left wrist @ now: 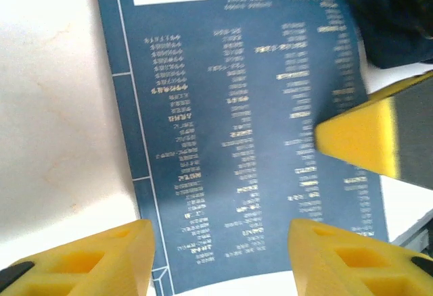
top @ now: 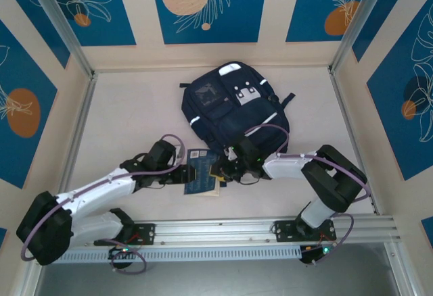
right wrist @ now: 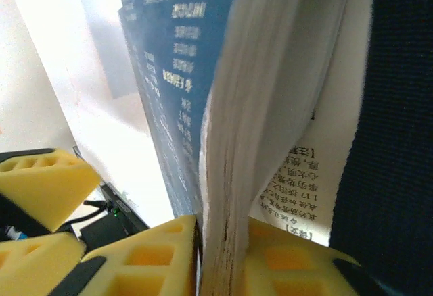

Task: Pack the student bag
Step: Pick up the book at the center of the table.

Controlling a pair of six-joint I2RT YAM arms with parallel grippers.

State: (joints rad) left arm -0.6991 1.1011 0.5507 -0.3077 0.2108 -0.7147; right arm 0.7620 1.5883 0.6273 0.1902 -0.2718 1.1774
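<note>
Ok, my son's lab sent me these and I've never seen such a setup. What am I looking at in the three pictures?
These are two robot arms bolted at the near edge of a white table. The overhead picture looks down from above and behind them. The other two pictures come from small cameras on the wrists, and the yellow foam blocks in them are gripper fingers. On the table lies a dark navy student bag, and in front of it a blue book. The right gripper is pinching the book's pages at their edge. The left gripper is open over the book's back cover and grips nothing.
</note>
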